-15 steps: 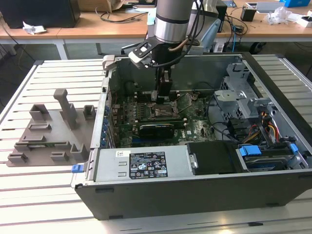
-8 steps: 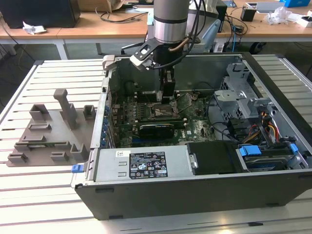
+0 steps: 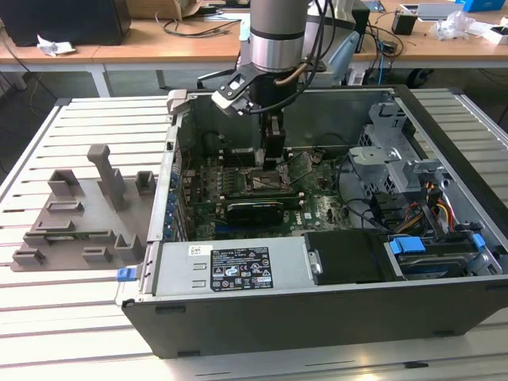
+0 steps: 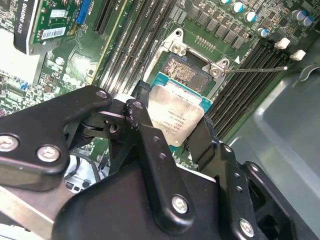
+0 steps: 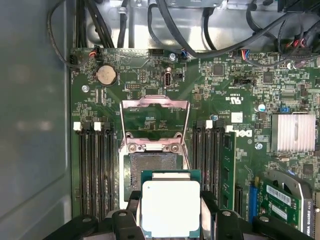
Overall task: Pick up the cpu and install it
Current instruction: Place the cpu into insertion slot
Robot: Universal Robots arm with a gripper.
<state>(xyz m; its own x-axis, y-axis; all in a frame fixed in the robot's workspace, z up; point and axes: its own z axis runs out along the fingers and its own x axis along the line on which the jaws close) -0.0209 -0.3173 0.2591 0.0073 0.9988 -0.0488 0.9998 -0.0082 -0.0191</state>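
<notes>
Green motherboard [image 5: 150, 80] beneath pale silver square cpu [image 5: 171, 206] with teal rim, tight in black hand [image 5: 170, 214]

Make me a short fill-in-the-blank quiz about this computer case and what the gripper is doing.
1. The gripper is shut on the ___.
2. The cpu hangs just above the motherboard's open ___, not yet seated.
3. In the exterior view, the grey fixture lies outside the computer case on that view's ___.
Missing words: cpu; socket; left.
</notes>
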